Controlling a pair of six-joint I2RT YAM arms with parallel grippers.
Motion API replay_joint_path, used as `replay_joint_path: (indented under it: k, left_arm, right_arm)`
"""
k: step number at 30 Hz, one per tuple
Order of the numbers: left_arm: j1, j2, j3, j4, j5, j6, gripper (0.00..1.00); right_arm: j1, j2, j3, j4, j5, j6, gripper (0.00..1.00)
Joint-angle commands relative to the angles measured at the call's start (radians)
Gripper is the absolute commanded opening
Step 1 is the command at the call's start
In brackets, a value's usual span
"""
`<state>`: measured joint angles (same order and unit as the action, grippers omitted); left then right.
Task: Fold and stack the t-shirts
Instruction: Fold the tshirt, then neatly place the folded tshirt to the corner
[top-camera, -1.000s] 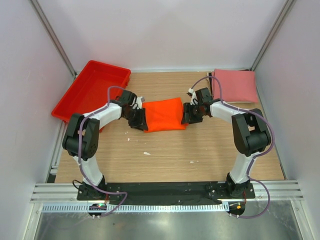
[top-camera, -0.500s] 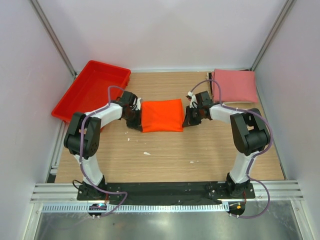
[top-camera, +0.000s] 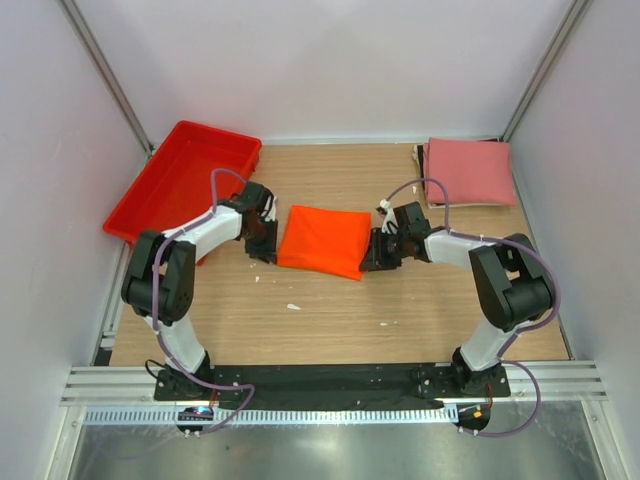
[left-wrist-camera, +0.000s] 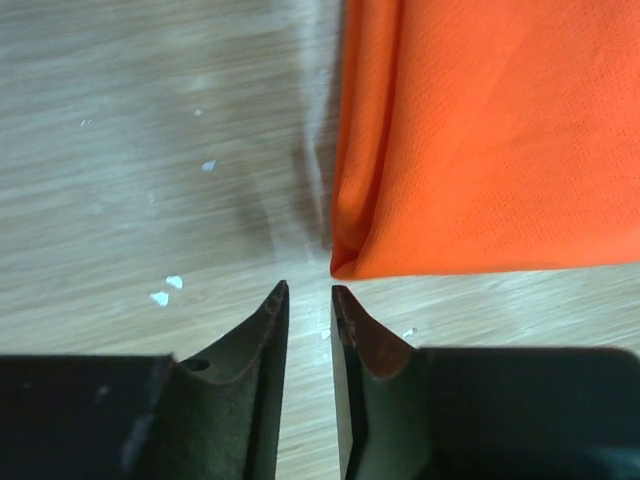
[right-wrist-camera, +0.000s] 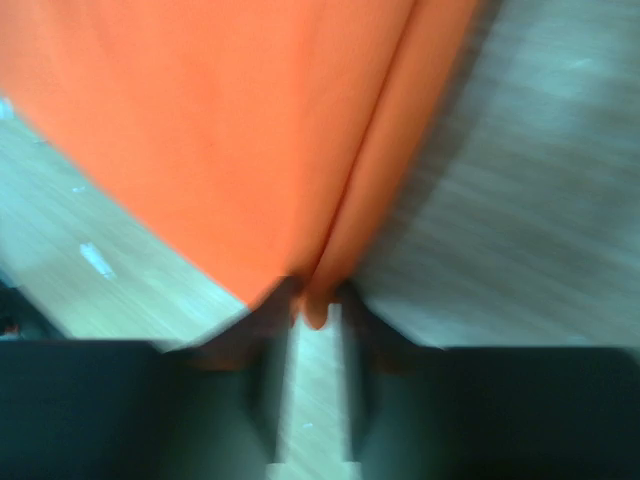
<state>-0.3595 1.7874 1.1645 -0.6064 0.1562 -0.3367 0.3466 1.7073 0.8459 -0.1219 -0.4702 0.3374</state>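
The bright orange t-shirt (top-camera: 322, 240) lies folded in a rectangle mid-table. My left gripper (top-camera: 268, 242) is at its left edge. In the left wrist view the left gripper (left-wrist-camera: 307, 290) stands slightly open and empty, and the corner of the orange t-shirt (left-wrist-camera: 480, 140) lies just beyond the tips. My right gripper (top-camera: 375, 254) is at the shirt's near right corner. In the blurred right wrist view the right gripper (right-wrist-camera: 317, 300) pinches a folded corner of the orange t-shirt (right-wrist-camera: 230, 130). The dusty pink t-shirt (top-camera: 468, 172) lies folded at the back right.
A rigid red tray (top-camera: 150, 195) sits at the back left, close behind the left arm. Small white crumbs (top-camera: 293, 306) lie on the wooden table in front of the shirt. Grey walls close in both sides.
The orange shirt has turned and slid slightly toward the near right, its right corner drawn by the right gripper. The left gripper has let go of its left edge and backed off a little.
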Motion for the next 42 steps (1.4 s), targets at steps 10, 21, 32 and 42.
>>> replay_joint_path:
  k: [10, 21, 32, 42]
  left_arm:
    - [0.004, -0.151, 0.141, -0.167, -0.032, 0.073, 0.31]
    - [0.019, -0.266, 0.136, -0.171, 0.136, 0.16, 0.31]
    - [0.021, -0.333, 0.054, -0.081, 0.264, 0.134, 0.31]
    - [0.039, -0.33, 0.032, -0.041, 0.339, 0.122, 0.3]
  right_arm:
    - [-0.012, -0.054, 0.18, -0.173, 0.156, 0.028, 0.68]
    - [-0.072, 0.274, 0.574, -0.281, 0.087, -0.164, 0.7]
    - [-0.063, 0.431, 0.657, -0.389, -0.031, -0.27, 0.67]
    - [-0.072, 0.474, 0.679, -0.39, -0.12, -0.281, 0.41]
